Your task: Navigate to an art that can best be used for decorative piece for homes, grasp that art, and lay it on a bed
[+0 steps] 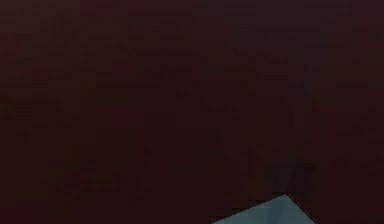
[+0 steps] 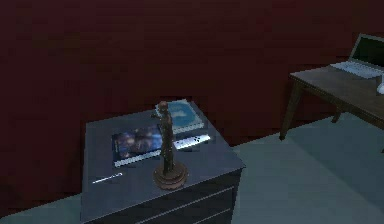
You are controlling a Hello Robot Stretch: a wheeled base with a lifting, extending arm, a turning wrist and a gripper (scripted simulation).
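A slender brown statuette (image 2: 166,150) stands upright on its round base near the front edge of a grey drawer cabinet (image 2: 225,160), set against a dark red wall (image 2: 150,50), in the arm side view. Crowding the cabinet top behind it are a picture-covered magazine (image 2: 132,145), a blue book (image 2: 186,114) and a pale elongated object (image 2: 192,141); a thin white pen-like item (image 2: 107,179) lies to the left. At right, well apart, a wooden desk (image 2: 335,92) bears an open laptop (image 2: 364,55) above pale floor (image 2: 300,170). The forward view faces the red wall close up. How the gripper's fingers stand cannot be told.
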